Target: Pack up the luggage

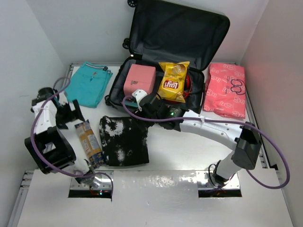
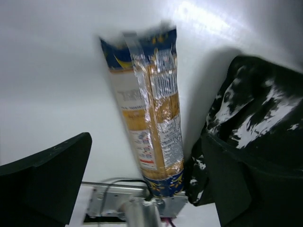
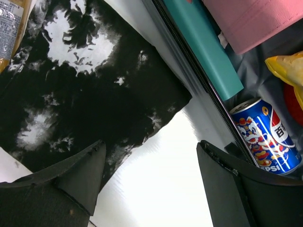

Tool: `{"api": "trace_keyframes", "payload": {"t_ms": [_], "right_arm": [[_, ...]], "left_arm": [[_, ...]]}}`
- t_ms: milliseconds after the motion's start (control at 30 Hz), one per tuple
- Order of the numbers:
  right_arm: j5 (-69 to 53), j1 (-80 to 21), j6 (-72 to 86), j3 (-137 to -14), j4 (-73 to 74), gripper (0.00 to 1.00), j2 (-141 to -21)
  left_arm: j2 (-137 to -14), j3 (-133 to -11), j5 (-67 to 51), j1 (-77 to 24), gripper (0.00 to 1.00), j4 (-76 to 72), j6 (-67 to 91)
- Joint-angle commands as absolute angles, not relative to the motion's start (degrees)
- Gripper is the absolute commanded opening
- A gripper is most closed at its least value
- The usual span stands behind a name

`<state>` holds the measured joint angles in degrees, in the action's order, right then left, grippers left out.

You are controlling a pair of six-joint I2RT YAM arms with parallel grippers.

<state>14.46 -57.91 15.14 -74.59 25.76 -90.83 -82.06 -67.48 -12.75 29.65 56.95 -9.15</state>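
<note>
The luggage (image 1: pixel 180 28) lies open at the back, lid against the wall; its zipper rim (image 3: pixel 189 66) shows in the right wrist view. It holds a pink pouch (image 1: pixel 139 79), a yellow chips bag (image 1: pixel 173 81), a Pepsi can (image 3: pixel 265 137) and a teal item (image 3: pixel 203 47). My right gripper (image 1: pixel 144 108) (image 3: pixel 150 146) is open and empty over bare table between the luggage's front edge and a black-and-white shirt (image 1: pixel 125 141) (image 3: pixel 85 80). My left gripper (image 1: pixel 71 113) (image 2: pixel 146 142) is open and empty above a pasta bag (image 1: pixel 89 141) (image 2: pixel 151 118).
Folded teal shorts (image 1: pixel 87 82) lie at the back left. A pink package (image 1: pixel 226 89) lies to the right of the luggage. The shirt (image 2: pixel 255 113) touches the pasta bag's right side. White walls close in the table on three sides.
</note>
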Motion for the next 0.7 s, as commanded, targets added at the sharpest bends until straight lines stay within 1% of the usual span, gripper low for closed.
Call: {"api": "trace_keyframes", "payload": {"t_ms": [0,33,67,133,200,267,367,467,567,667], "right_arm": [[14.9,-58.0,14.6,-74.2,25.0,0.77,-89.6],[14.9,-58.0,14.4,-74.3,25.2,0.77,-89.6],[14.8,-58.1,14.0,-74.3,25.8,0.77,-89.6],[14.9,-58.3,13.5,-74.2,26.4,0.76,-89.7],[16.3,-58.6,13.2,-74.1,27.2,0.76,-89.8],[17.0,-59.1,13.2,-74.4,27.7,0.76,-90.1],[18.7,-59.7,13.4,-75.0,28.6,0.77,-90.3],[20.4,-60.1,13.1,-75.8,29.4,0.77,-90.4],[21.8,-60.6,11.7,-76.9,31.5,0.77,-90.8],[23.8,-60.9,10.4,-78.1,33.5,0.77,-91.3]], "left_arm": [[-77.5,-63.0,-13.6,28.7,1.0,48.1,-1.7],[-77.3,-61.8,-11.9,28.1,1.0,47.3,2.4],[-77.1,-59.4,-7.6,27.4,1.0,46.9,4.3],[-76.1,-56.7,-5.0,24.3,1.0,44.8,9.0],[-75.4,-56.6,-0.4,19.3,1.0,45.0,11.8],[-75.0,-55.2,6.2,16.4,1.0,42.7,14.8],[-78.9,-55.0,10.0,14.7,1.0,43.6,18.3],[-86.7,-55.6,12.6,14.7,1.0,45.3,20.3],[-87.8,-54.6,11.5,14.7,1.0,45.1,21.9],[-86.4,-51.4,9.8,15.0,1.0,42.7,24.6]]}}
